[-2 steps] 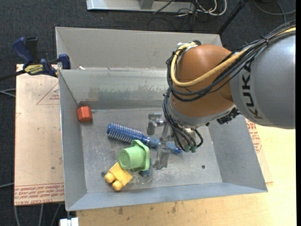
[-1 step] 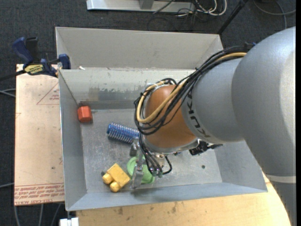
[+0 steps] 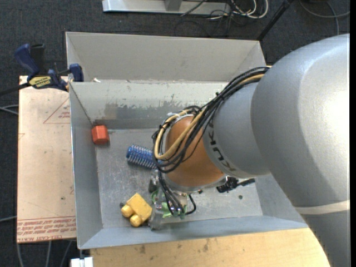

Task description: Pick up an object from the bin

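Yellow toy (image 3: pixel 136 209) just beside my claw (image 3: pixel 161 210) seems light and rigid, best pinched across its flat sides; claw's state I cannot tell.

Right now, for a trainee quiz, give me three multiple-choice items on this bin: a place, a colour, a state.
1. Where is the tool? A beside the yellow toy; B at the far wall; C at the right wall.
2. The ribbed roller is: A green; B blue; C white.
3. The red block is: A gripped; B lying free; C stacked.
Answers: A, it is right next to the toy; B, its ribs are blue; B, it lies alone, far from the tool.
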Available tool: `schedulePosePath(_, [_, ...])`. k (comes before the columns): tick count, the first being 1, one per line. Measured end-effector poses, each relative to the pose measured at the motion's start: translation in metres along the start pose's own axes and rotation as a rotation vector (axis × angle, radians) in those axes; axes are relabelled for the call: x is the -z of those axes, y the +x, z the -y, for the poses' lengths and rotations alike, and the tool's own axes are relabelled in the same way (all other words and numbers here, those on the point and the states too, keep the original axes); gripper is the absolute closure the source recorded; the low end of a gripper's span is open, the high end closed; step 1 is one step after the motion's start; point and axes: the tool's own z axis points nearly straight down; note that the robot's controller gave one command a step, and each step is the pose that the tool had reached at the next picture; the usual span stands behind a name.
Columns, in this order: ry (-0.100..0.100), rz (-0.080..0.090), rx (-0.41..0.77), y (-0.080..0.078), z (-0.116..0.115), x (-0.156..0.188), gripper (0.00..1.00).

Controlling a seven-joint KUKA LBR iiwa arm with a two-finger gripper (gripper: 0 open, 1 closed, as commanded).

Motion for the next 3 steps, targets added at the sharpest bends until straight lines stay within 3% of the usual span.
schedulePosePath(1, [0.001,-0.005,-0.052,-0.028,-0.021,0.0,0.0])
schedulePosePath(2, [-0.003,0.005,0.359,0.005,-0.075,0.002,0.0])
schedulePosePath(3, [0.001,-0.007,0.357,0.007,-0.073,0.0,1.0])
